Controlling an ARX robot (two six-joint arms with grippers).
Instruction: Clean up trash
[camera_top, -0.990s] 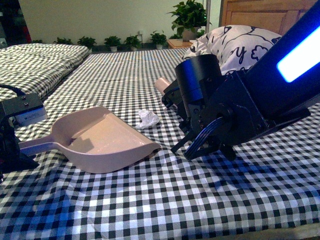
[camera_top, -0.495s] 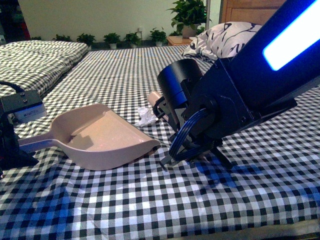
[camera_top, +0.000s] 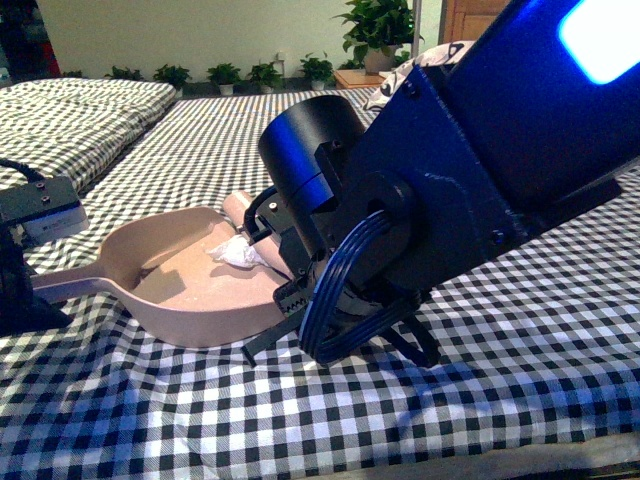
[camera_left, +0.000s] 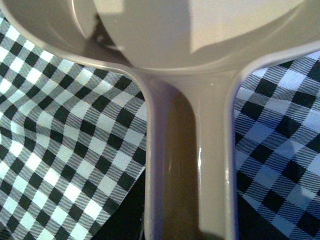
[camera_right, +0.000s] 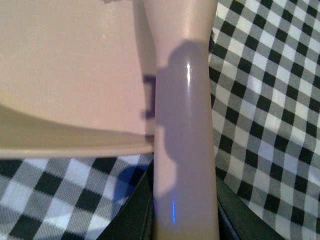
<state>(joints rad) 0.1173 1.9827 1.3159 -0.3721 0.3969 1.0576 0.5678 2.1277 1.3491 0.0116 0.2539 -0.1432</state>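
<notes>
The trash (camera_top: 234, 252), a small crumpled white wad, lies inside the pink dustpan (camera_top: 175, 290) on the checked bed cover. My left gripper (camera_top: 28, 290) at the far left is shut on the dustpan's handle (camera_left: 190, 165), which fills the left wrist view between the jaws of the left gripper (camera_left: 190, 227). My right gripper (camera_top: 268, 228) reaches over the pan's open side, shut on the pink brush handle (camera_top: 238, 205). In the right wrist view the brush handle (camera_right: 182, 125) runs out from the right gripper (camera_right: 185, 220) over the dustpan (camera_right: 65, 75). The bristles are hidden.
The checked cover (camera_top: 450, 380) spreads all around, with the bed's front edge at the bottom of the front view. A doodle-print pillow (camera_top: 398, 85) shows partly behind my right arm. A second bed (camera_top: 70, 110) lies at the left, potted plants (camera_top: 380, 35) at the back.
My right arm swung left with the brush, and the white wad went from the cover beside the dustpan into the pan. The dustpan and left gripper barely moved.
</notes>
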